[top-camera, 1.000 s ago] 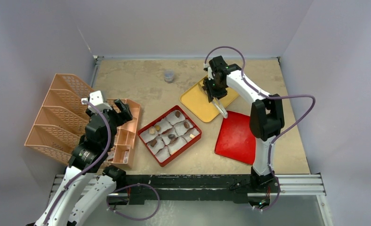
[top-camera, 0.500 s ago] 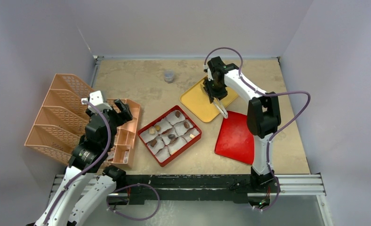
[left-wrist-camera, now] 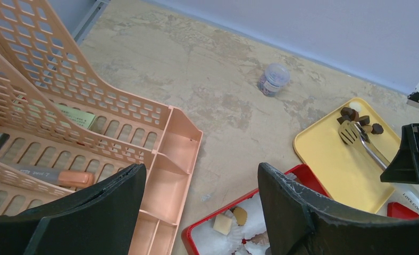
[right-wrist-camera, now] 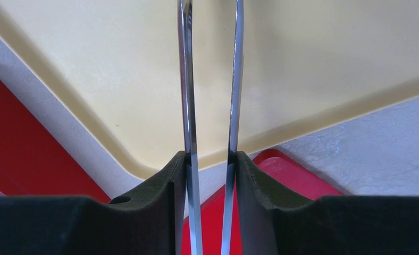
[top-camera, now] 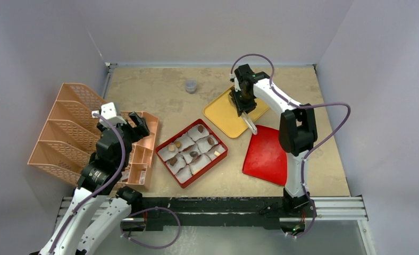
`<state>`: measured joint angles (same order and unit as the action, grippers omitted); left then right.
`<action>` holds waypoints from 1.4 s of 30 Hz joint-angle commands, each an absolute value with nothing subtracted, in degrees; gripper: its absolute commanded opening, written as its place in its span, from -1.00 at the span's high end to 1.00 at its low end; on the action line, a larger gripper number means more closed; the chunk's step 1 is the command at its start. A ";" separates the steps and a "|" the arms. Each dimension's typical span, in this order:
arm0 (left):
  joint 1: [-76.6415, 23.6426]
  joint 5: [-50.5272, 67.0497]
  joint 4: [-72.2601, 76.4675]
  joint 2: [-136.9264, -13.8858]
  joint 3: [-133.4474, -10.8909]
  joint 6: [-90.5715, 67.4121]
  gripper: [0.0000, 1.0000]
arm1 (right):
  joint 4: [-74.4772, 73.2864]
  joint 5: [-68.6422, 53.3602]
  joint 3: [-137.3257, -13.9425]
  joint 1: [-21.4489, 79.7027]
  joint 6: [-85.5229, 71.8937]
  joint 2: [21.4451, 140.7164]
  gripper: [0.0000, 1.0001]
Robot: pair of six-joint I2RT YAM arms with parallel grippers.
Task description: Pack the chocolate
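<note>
The right gripper [right-wrist-camera: 210, 164] is clamping metal tongs [right-wrist-camera: 234, 79] over the yellow tray [right-wrist-camera: 313, 69], their tips sitting just beside the chocolate [left-wrist-camera: 349, 112] clustered at the tray's far corner. Left of the tray, the left gripper [left-wrist-camera: 199, 183] is hanging, jaws wide apart.

The right gripper [right-wrist-camera: 210, 167] pinches metal tongs [right-wrist-camera: 187, 95], their two arms nearly parallel. Under them lies a yellow tray [right-wrist-camera: 313, 53], with a red surface [right-wrist-camera: 21, 159] past its edge.
</note>
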<state>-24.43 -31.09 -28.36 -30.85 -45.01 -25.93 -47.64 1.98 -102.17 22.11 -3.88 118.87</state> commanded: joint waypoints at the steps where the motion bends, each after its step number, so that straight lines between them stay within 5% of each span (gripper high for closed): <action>1: -24.17 -31.02 -26.45 -30.41 -45.37 -25.92 -0.52 | -47.01 1.50 -101.11 22.15 -3.56 115.20 0.42; 23: -24.17 -31.11 -26.42 -31.14 -45.44 -26.02 -0.52 | -45.59 -0.92 -90.49 25.05 -2.04 98.30 0.52; 42: -24.17 -31.16 -26.30 -31.27 -45.53 -25.93 -0.52 | -48.14 -6.74 -82.47 44.89 -7.05 87.19 0.51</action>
<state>-24.43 -31.11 -28.36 -31.27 -45.01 -25.93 -47.79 -3.38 -84.14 41.19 -5.02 89.65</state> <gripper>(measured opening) 0.762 0.363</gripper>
